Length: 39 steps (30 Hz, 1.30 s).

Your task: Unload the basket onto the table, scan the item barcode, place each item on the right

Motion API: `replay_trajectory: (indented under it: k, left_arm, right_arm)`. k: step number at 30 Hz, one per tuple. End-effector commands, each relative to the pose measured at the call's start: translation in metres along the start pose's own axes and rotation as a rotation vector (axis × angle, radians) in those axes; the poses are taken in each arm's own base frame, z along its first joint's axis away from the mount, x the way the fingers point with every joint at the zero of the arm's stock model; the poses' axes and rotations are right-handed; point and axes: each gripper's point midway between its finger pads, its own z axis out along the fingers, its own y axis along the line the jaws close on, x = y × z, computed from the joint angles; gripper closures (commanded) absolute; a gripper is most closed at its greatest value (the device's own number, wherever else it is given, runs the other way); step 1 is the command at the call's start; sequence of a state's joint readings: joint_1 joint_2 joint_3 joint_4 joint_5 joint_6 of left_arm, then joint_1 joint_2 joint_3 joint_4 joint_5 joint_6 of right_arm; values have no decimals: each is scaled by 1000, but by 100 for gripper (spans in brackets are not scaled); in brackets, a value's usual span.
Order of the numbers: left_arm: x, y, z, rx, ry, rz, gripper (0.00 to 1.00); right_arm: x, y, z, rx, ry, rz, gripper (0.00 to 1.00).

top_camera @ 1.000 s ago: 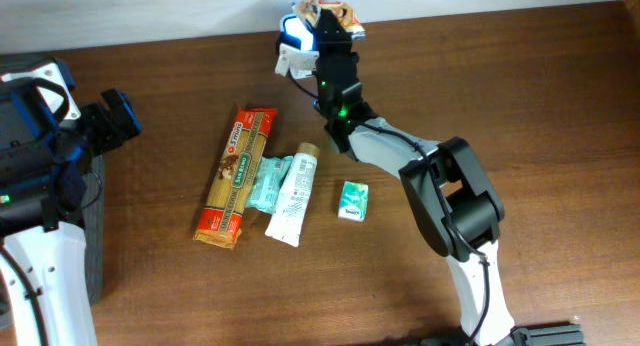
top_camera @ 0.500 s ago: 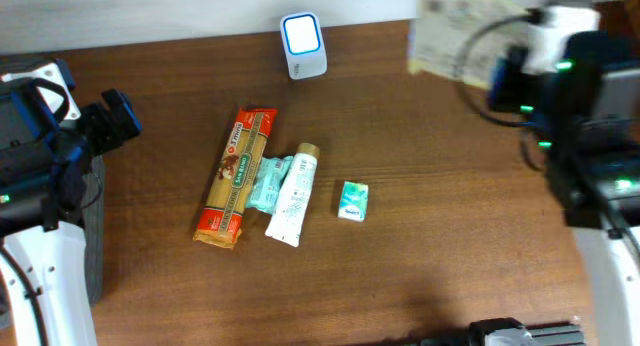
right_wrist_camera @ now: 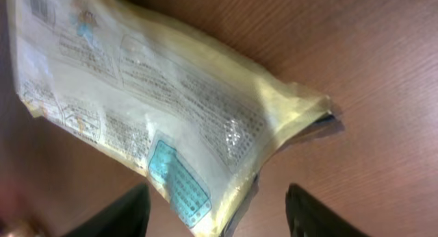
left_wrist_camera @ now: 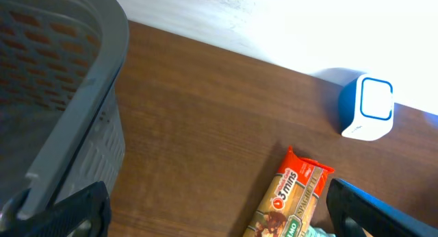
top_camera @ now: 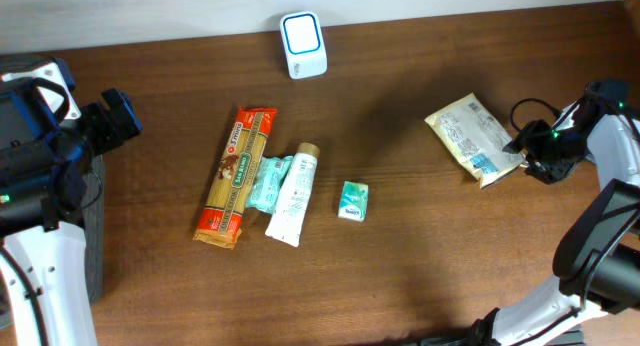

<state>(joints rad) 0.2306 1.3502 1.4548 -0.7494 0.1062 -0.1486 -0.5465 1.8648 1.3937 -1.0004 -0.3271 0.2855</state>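
Basket [left_wrist_camera: 87, 108] cut off at left edge; pkt [right_wrist_camera: 137, 93] print unreadable.

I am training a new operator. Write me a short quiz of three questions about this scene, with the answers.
1. True or false: the yellow pouch lies on top of the blue-and-white scanner.
2. In the overhead view, which item of the middle group lies farthest right? A) spaghetti pack B) white tube C) small green box
3. Fill in: the fingers of the left hand stand ____, with nothing between them.

Key
1. False: the pouch lies on the table by the right hand, away from the scanner.
2. C: the box lies right of the tube and the spaghetti pack.
3. open
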Motion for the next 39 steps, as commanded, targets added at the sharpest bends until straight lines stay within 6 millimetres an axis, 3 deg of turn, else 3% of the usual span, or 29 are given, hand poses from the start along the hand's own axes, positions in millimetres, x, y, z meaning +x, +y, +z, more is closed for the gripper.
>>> replay_trajectory:
  k: [1,3,4,6,10,11,15,18,20,27,31,34,38,39]
  left_arm:
    - [-3,-1,-3,9,-11,19,1]
    - [-3,-1,-3,9,-11,19,1]
    - [-3,-1,-3,9,-11,19,1]
    - [-3,-1,-3,9,-11,19,1]
    - [-3,-1,-3,9,-11,19,1]
    - [-3,-1,-3,9,-11,19,1]
    - [-3,-1,-3,9,-11,19,1]
    - [-3,-1,-3,9,-11,19,1]
    - [-3,-1,-3,9,-11,19,1]
    - [-3,-1,-3,9,-11,19,1]
    - [-3,-1,-3,9,-11,19,1]
    - [-3,-1,-3,9,-11,19,1]
    - [-3,-1,-3,9,-11,19,1]
    - [-3,-1,-3,9,-11,19,1]
  right_arm:
    - [-19,26,-73,-40,-106,-67,37]
    - [-6,61,-117,-83,-103,-207,35]
    - [3,74,-123,-96,-89,-254,33]
    - [26,101,-116,-111,-34,-339,29]
    - [93,149,-58,-106,127,-535,28]
    - [116,161,-31,-108,166,-585,29]
    - [170,176,41,-121,207,-633,38]
    - [209,189,72,-132,223,-604,44]
    - [219,192,82,-120,206,-579,47]
    - [219,173,91,-25,184,-510,48]
    - [237,149,101,-2,266,-488,55]
    - [249,142,103,-9,316,-478,57]
    - [269,148,113,-29,318,-520,58]
    - [274,153,114,-35,316,-516,63]
